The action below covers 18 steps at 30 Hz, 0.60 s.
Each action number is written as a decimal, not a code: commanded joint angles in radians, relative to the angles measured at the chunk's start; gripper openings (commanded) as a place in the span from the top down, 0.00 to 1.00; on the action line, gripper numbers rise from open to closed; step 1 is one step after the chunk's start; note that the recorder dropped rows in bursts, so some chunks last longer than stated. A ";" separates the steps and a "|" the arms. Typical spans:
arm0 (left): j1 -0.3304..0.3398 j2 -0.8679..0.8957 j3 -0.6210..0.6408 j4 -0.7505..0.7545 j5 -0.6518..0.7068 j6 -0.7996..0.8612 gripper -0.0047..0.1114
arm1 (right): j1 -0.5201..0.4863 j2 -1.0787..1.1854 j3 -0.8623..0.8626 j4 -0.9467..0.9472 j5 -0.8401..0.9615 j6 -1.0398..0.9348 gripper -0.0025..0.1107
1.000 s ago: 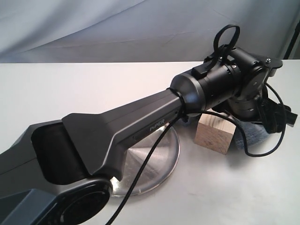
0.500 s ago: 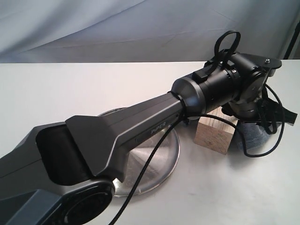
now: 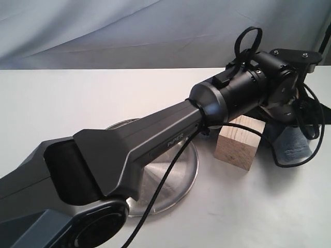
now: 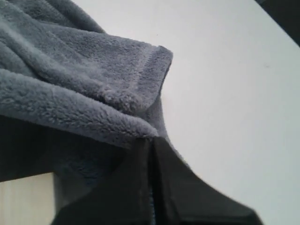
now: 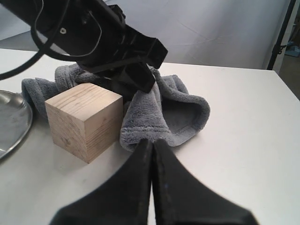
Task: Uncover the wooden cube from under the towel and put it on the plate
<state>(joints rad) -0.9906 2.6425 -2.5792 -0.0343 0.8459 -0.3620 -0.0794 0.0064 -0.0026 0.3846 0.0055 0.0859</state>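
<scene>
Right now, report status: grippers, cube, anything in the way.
Left gripper shut on the towel. Right gripper shut, empty. Wooden cube uncovered, on table beside the plate. Towel bunched against cube.

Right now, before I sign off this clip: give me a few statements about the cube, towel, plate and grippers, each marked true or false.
1. The wooden cube sits on the plate. False: it stands on the table beside the plate.
2. The right gripper is shut and holds nothing. True.
3. The towel lies over the cube's top. False: the top is bare, and the towel is bunched behind and beside the cube.
4. The left gripper is closed on a fold of the towel. True.
</scene>
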 commanded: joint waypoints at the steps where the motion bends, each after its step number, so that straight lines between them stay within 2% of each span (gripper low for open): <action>1: -0.009 0.024 -0.006 -0.100 -0.077 0.004 0.96 | 0.000 -0.006 0.003 0.005 0.012 0.004 0.95; 6: -0.009 0.064 -0.006 -0.182 -0.091 0.004 0.94 | 0.000 -0.006 0.003 0.005 0.012 0.004 0.95; 9: -0.009 0.069 -0.006 -0.189 -0.091 0.021 0.87 | 0.000 -0.006 0.003 0.005 0.012 0.004 0.95; 11: -0.009 0.069 -0.008 -0.189 -0.099 0.063 0.76 | 0.000 -0.006 0.003 0.005 0.012 0.004 0.95; 16: -0.009 0.060 -0.008 -0.198 -0.122 0.086 0.39 | 0.000 -0.006 0.003 0.005 0.012 0.004 0.95; 18: -0.009 0.054 -0.008 -0.200 -0.122 0.086 0.29 | 0.000 -0.006 0.003 0.005 0.012 0.004 0.95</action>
<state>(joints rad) -0.9906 2.7150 -2.5792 -0.2243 0.7399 -0.2875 -0.0794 0.0064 -0.0026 0.3846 0.0055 0.0859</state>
